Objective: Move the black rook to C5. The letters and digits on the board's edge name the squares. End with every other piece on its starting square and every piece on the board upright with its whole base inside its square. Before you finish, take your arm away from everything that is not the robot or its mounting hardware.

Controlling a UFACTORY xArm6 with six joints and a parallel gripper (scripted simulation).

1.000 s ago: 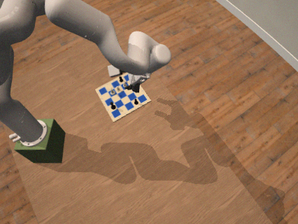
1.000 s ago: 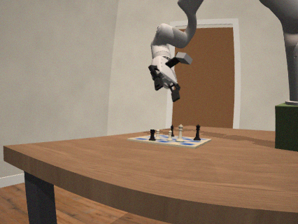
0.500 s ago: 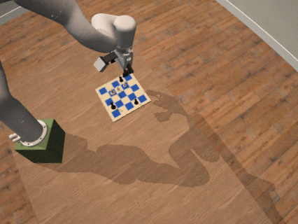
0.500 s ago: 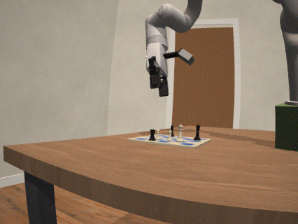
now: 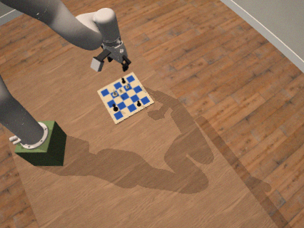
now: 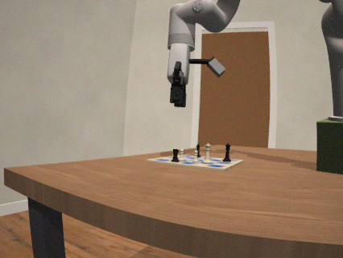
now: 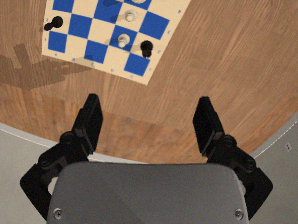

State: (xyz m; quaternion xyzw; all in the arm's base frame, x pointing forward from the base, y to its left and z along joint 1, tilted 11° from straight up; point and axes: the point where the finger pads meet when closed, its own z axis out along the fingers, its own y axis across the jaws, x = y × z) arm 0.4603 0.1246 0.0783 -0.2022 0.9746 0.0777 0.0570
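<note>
The black rook [image 6: 175, 155] stands upright near one corner of the small blue-and-cream chessboard [image 6: 195, 163]. It is the black piece near the board's top corner in the top view [image 5: 138, 103] and near its lower right corner in the wrist view [image 7: 53, 24]. Two other black pieces [image 5: 123, 80] [image 5: 114, 107] and three white pieces, one of them [image 6: 208, 153], also stand on the board [image 5: 125, 97]. My gripper [image 6: 178, 98] hangs high above the table, beside the board's far corner, also seen in the top view [image 5: 118, 61]. Its fingers are wide open and empty.
The green pedestal [image 5: 44, 144] carrying the arm's base stands on the table to the lower left of the board. The table's curved edge [image 7: 80, 152] runs close below the gripper in the wrist view.
</note>
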